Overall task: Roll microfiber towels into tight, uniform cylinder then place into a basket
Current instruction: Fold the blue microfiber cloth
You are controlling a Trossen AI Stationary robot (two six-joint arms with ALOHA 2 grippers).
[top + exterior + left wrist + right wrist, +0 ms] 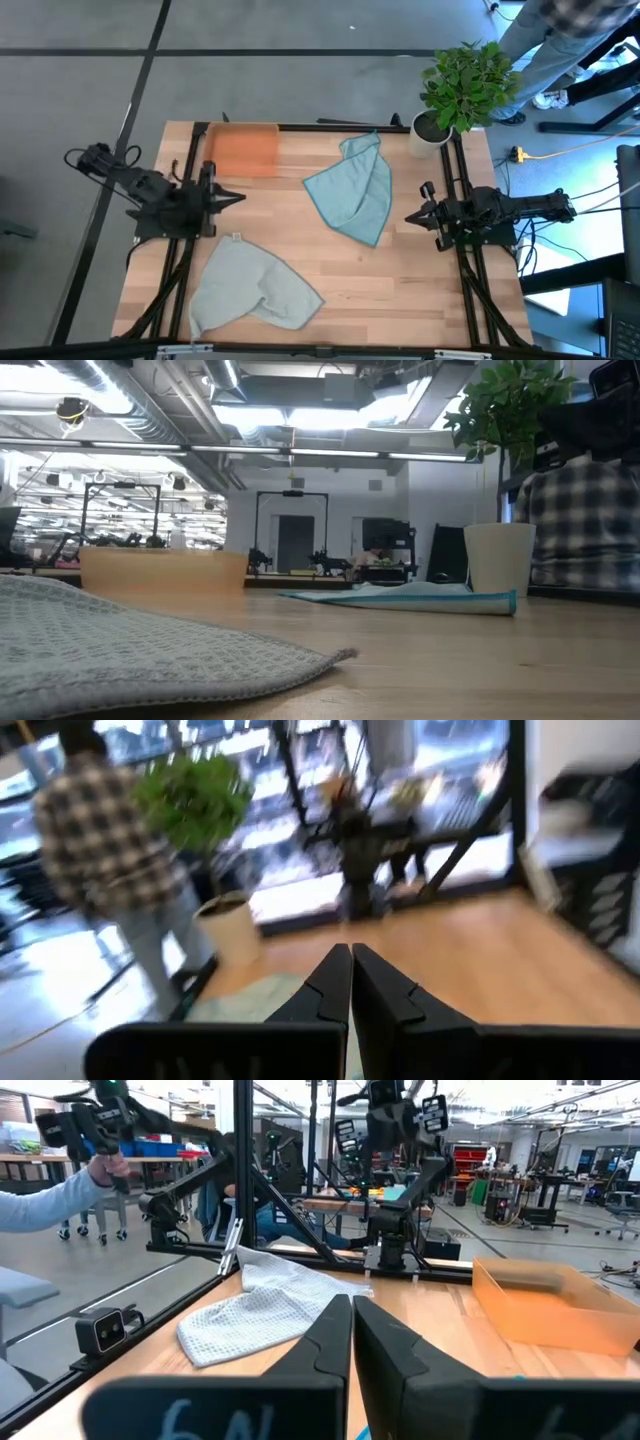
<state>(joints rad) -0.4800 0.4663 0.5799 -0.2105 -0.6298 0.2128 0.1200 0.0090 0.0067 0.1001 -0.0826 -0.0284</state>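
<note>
The microfiber towels lay unrolled on the worktop (400,270): we found the teal-blue towel (352,190) spread near the far edge, between the middle and the white plant pot (430,132) at the far right corner, and the grey-green towel (250,287) crumpled at the near edge, left of centre. The basket (242,149) sat at the far left corner, with no towel in it. We noted the left gripper (238,197) at the left edge and the right gripper (410,215) at the right edge, both with fingers pressed together, holding nothing.

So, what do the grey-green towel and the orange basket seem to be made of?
The grey-green towel looks like soft woven cloth with a matte waffle texture, seen in its small grid pattern. The orange basket is probably plastic: smooth, slightly translucent, stiff walls.
</note>
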